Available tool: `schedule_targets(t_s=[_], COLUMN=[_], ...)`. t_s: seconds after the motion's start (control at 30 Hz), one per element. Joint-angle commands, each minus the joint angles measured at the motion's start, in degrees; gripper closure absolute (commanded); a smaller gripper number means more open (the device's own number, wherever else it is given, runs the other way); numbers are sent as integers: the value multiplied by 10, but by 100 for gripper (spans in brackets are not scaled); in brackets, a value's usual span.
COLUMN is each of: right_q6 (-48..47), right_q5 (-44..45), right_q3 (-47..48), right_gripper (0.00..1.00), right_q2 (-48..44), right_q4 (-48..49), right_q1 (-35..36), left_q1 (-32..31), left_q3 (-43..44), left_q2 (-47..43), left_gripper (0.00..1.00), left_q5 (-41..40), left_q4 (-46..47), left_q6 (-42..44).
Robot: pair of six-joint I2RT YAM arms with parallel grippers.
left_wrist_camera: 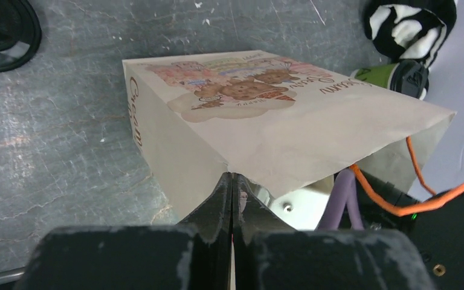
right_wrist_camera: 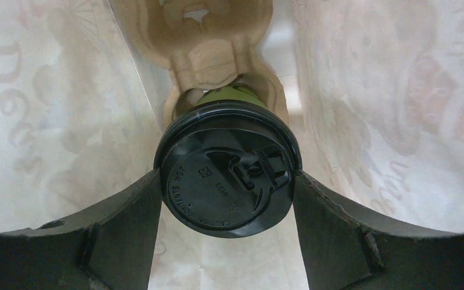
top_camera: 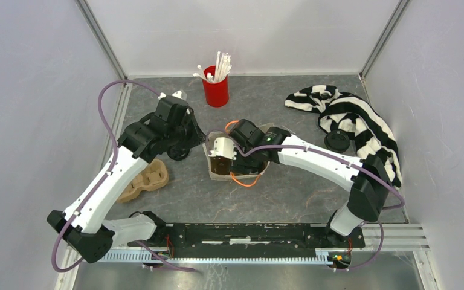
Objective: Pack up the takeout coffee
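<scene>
Prob. light, crushable coffee cup [right_wrist_camera: 226, 169] mid-frame, slick lid: R gripper [right_wrist_camera: 226, 184] clamps its lid rim; L gripper [left_wrist_camera: 232, 180] pinched shut on bag [left_wrist_camera: 248, 121] edge.

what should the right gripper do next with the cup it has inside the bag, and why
Probably open the right gripper and let go: its fingers clasp the black plastic lid of the small green paper cup, which looks seated in a well of the brown pulp carrier inside the printed paper bag, whose rim the left gripper pinches.
</scene>
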Motion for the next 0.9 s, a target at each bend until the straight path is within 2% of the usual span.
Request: schedule_targets(t_s=[0.0,0.53,0.6,0.73,0.87], right_q6=[2,-43,-34,-6,12], right_q5=[8,-9,-18,-23,-12], right_q3=[-37,-105,-78,-15,38], right_gripper=[63,64,61,44,32], right_q2=[31,91,92,74,63], right_q4=[0,63,51,35,15], right_q1=[1,-40,-40,-39,-40], left_q1=[0,1,3,4,8], left_q3=[51,108,112,119,117], left_q2=[27,100,104,108,108], left_gripper=[98,98,98,98,98], left_q5=[-44,-75,-75,-76,-75], left_q4=[-6,-20,-20,-21,-21], left_q6=[17,92,98,106,107])
